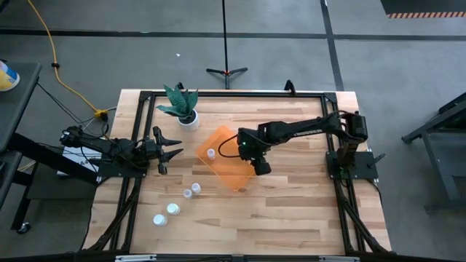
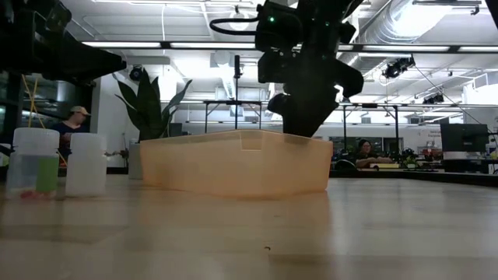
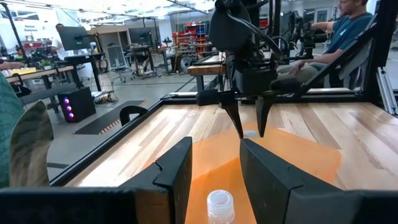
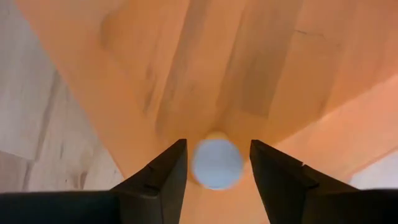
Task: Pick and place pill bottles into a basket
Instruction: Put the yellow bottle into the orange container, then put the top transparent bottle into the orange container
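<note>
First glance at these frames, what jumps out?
The orange basket sits mid-table, and the right gripper hangs over its inside with a white-capped pill bottle between its open fingers. Another bottle already stands in the basket, and four more trail across the wood toward the table's front-left. The left gripper waits, open, at the left edge near a potted plant.

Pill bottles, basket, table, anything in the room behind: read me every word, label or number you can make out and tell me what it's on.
No text can be read anywhere.
Pill bottles: one shows a green patch, with no words legible.
Basket: plain orange plastic, no markings.
Wall signs in the room: too small and blurred to read.
</note>
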